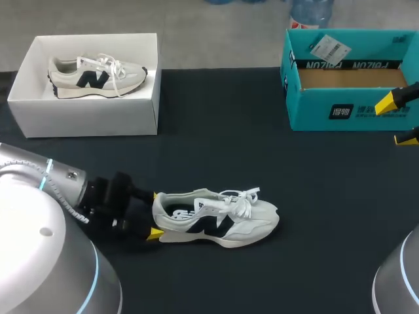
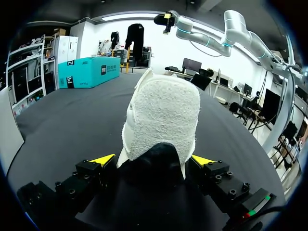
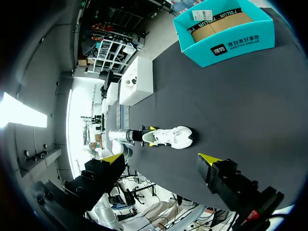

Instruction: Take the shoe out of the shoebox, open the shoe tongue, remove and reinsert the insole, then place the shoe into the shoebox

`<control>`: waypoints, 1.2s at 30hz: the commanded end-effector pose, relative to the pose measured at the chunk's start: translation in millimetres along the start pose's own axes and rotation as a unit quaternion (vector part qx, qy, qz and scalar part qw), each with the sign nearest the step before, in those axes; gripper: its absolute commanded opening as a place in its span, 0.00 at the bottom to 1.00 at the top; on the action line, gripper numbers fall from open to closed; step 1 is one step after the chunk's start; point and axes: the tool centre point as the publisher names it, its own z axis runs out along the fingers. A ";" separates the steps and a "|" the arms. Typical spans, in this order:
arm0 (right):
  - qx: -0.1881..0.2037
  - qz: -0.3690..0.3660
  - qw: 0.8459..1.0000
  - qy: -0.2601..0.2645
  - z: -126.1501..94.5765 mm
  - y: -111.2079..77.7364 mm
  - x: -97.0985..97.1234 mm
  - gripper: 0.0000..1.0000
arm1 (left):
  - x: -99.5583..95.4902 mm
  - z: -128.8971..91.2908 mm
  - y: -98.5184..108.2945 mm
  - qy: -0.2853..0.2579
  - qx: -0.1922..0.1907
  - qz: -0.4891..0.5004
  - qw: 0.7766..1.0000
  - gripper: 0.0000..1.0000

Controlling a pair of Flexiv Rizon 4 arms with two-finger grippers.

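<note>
A white sneaker (image 1: 216, 219) with a dark side logo lies on its sole on the black table (image 1: 262, 150), toe pointing right; it also shows in the right wrist view (image 3: 173, 137). My left gripper (image 1: 155, 214) is open, and its yellow tips stand on either side of the sneaker's heel (image 2: 163, 115), with small gaps showing. High over the table's right side hangs my right gripper (image 1: 396, 121), open and empty, beside the teal shoebox (image 1: 347, 111). From that wrist, the right gripper (image 3: 161, 159) looks down on the whole table.
A white shoebox (image 1: 85, 111) at the back left holds a second sneaker (image 1: 95, 75). The teal box (image 3: 226, 41) at the back right has a paper tag (image 1: 330, 47) on its back wall. Bare black table lies between the boxes and the sneaker.
</note>
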 end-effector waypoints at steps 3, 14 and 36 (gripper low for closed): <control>0.000 0.000 1.000 -0.001 0.4 -0.3 -0.2 1.00 | 1.5 3.1 -2.1 0.002 0.001 0.000 1.000 1.00; 0.000 0.000 1.000 -0.001 0.4 -0.3 -0.2 1.00 | 2.2 13.3 -6.9 -0.002 0.007 0.007 1.000 1.00; 0.000 0.000 1.000 -0.001 0.4 -0.3 -0.2 1.00 | -0.2 30.2 -2.2 -0.004 -0.010 0.010 1.000 0.28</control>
